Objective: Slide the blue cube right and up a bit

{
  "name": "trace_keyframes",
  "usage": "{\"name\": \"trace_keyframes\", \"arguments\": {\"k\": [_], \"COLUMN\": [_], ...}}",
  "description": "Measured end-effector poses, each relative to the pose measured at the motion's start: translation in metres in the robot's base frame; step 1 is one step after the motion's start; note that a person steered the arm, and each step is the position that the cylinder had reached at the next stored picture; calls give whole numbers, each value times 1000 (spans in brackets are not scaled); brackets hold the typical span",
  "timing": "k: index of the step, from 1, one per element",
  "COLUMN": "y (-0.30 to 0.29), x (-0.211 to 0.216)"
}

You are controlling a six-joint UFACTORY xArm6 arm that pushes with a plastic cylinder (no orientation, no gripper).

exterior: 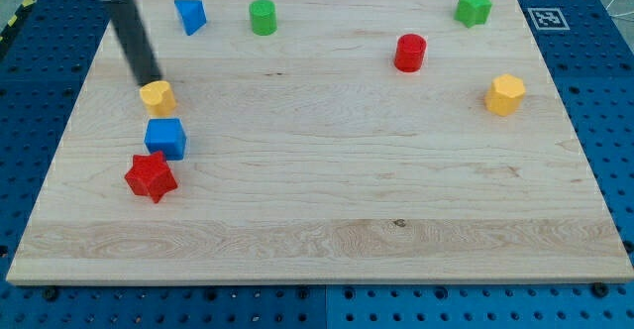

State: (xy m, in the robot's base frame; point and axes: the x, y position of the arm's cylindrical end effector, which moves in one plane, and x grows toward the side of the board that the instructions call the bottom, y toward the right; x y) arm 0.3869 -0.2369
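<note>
The blue cube (165,138) sits on the wooden board (327,190) at the view's left. A yellow block (158,96) lies just above it, and a red star block (151,176) touches its lower left corner. My tip (150,79) is at the upper left edge of the yellow block, above the blue cube and apart from it. The dark rod rises from there toward the view's top left.
A blue triangular block (190,16) and a green cylinder (263,17) stand near the top left. A red cylinder (410,53) is right of centre at the top. A green star block (474,8) is at the top right, a yellow hexagonal block (505,94) below it.
</note>
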Motion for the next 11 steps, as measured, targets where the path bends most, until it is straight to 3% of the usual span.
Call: {"name": "trace_keyframes", "arguments": {"k": [1,3,7,8,10,11], "y": [-37,5,138,150,109,123], "x": [42,105,63,44,42,21]}}
